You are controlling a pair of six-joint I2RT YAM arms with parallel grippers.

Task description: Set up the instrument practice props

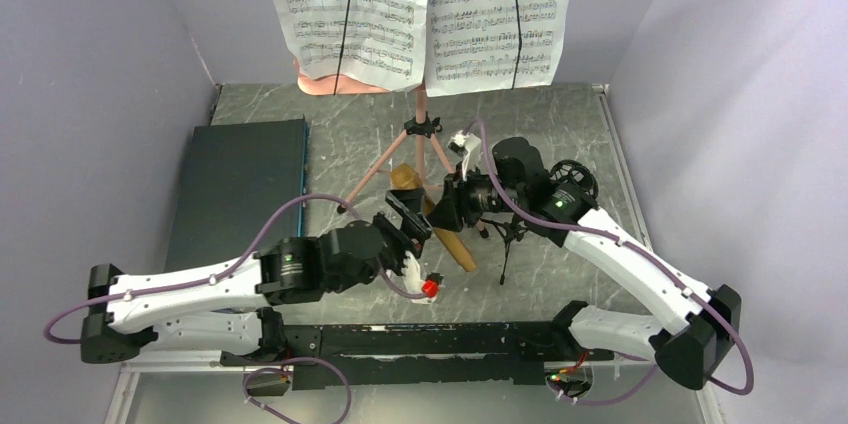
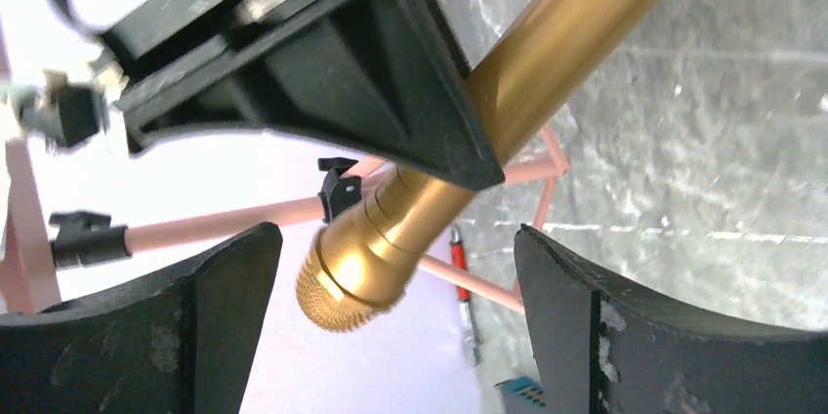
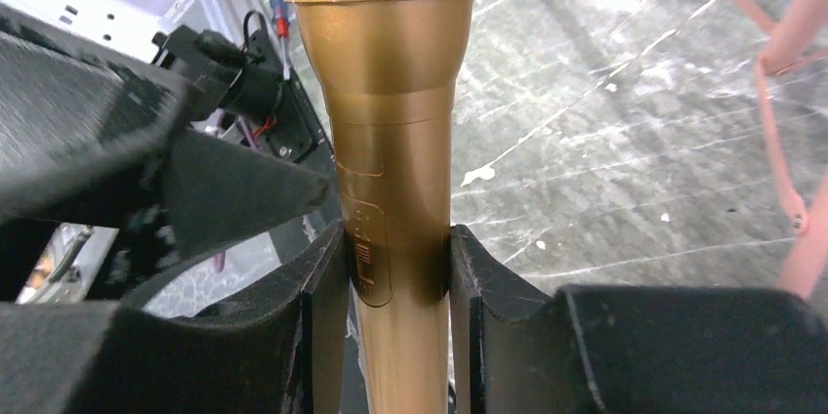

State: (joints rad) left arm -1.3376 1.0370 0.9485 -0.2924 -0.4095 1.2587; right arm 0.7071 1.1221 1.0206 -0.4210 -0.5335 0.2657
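Two walls (image 1: 90, 74): pale lilac, flanking your grey marbled table (image 1: 560, 134).
Case (image 1: 240, 194): dark, flat, on the table's left; you cannot see inside.
Music stand (image 1: 421, 139): pink, upright at the back, bearing sheet-music pages (image 1: 350, 14).
Microphone (image 3: 391, 92): gold, mid-table, clamped in your right gripper (image 3: 395, 248).
Left gripper (image 2: 391, 238): spread wide around the microphone's head, not touching it.
Mic stand (image 1: 505, 239): black tripod beside your right gripper.

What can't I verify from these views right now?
- Top view: desk of the pink music stand, behind the sheet-music pages and cut by the top edge.
- Top view: upper part of the black tripod mic stand, behind the right arm.
- Wrist views: tail of the gold microphone, cut off by frame edges.
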